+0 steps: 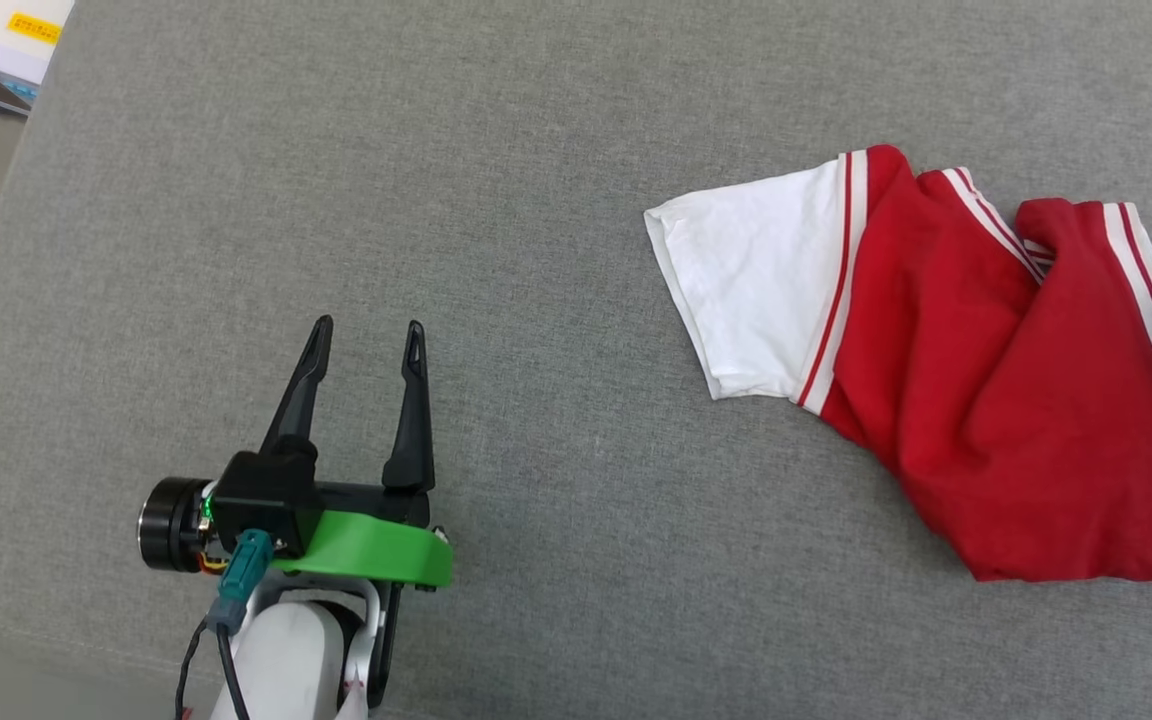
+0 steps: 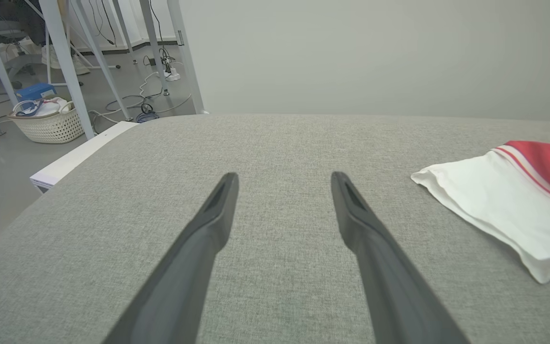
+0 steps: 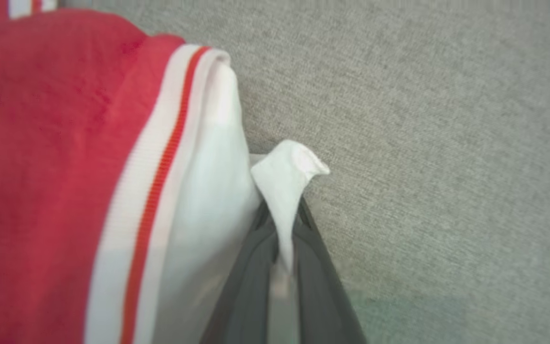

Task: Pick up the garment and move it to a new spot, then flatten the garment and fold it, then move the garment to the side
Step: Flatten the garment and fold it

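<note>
Right wrist view: garment (image 3: 65, 167) corner between right gripper (image 3: 284, 212) jaws; rest cropped

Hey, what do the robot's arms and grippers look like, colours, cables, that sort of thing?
The left gripper has two long black tapered fingers, each slotted near the tip, on a black body with a green bracket and a black cylinder. A teal connector feeds a black cable along the white forearm. The right gripper has smooth dark grey fingers.

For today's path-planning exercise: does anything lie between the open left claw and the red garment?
Nothing visible does: bare grey surface lies between the left claw and the garment, nearest its white sleeve.
</note>
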